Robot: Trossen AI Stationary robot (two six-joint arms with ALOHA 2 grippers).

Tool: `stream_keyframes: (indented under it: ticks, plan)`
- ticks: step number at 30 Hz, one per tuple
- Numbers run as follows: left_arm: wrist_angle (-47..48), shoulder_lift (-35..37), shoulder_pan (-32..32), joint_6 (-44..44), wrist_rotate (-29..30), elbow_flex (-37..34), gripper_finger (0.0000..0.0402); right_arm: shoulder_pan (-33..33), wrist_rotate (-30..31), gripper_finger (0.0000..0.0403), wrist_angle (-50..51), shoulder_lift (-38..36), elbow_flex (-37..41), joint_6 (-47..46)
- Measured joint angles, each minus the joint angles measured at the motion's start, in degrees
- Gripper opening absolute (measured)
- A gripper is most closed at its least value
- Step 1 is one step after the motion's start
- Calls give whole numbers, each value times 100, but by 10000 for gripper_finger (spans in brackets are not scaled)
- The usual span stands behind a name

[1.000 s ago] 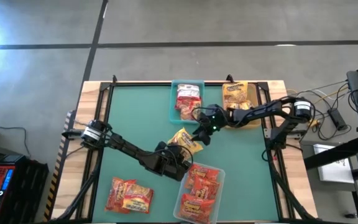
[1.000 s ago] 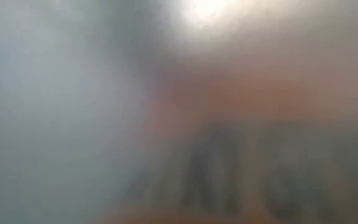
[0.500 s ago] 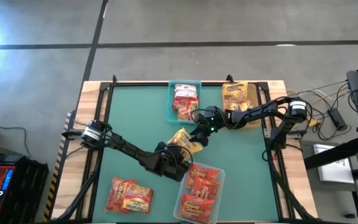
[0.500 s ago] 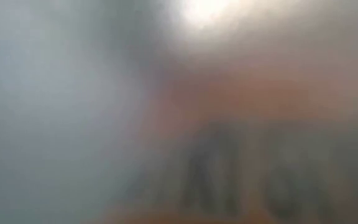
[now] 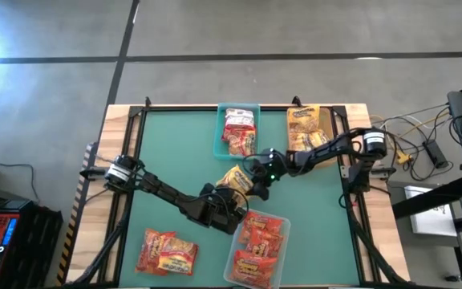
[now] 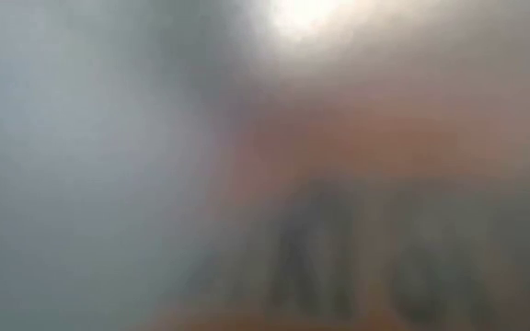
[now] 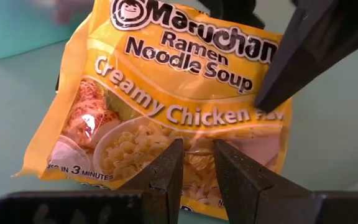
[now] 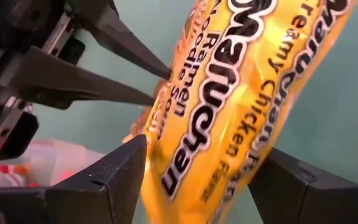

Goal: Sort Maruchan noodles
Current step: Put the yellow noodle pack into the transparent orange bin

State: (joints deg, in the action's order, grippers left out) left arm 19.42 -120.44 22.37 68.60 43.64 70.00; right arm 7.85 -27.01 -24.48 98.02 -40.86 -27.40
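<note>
From above, both arms meet near the middle of the green table (image 5: 175,152). The left gripper (image 5: 233,195) pinches the near edge of a yellow noodle packet (image 5: 237,178), and the right gripper (image 5: 257,181) sits at the packet's other side. At the far edge a teal bin (image 5: 223,120) holds red-and-white packets (image 5: 240,128), and a tan bin (image 5: 326,122) beside it holds yellow packets (image 5: 302,127). A clear bin (image 5: 235,261) near the front edge holds red-orange packets (image 5: 259,241), and two more red-orange packets (image 5: 165,252) lie loose on the table to its left.

The low view is a blur — nothing can be made out.

In the left wrist view, that arm's fingers (image 7: 166,174) are clenched close together on the bottom edge of the yellow packet (image 7: 166,93), labelled Creamy Chicken; one finger of the right gripper (image 7: 303,50) touches its upper corner.

In the right wrist view, that arm's fingers (image 8: 114,180) stand wide on either side of the packet (image 8: 229,93), with gaps showing — not clamped on it. The left gripper's two fingers (image 8: 98,87) reach the packet's near edge.
</note>
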Motion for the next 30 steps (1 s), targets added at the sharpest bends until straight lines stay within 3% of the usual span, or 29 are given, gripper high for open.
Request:
stream_keyframes:
  ticks: [11,19,24,30]
  plan:
    - [-4,0,9,-11,0,0,75,-37,41,230,-740,474,-71,-126]
    - [8,0,45,-5,17,-2,75,-37,-23,178,-796,503,-195,5]
    - [142,75,169,-211,373,89,75,-34,-25,142,-801,496,-197,0]
    - [823,446,426,-857,921,325,75,-37,-40,127,-789,486,-198,0]
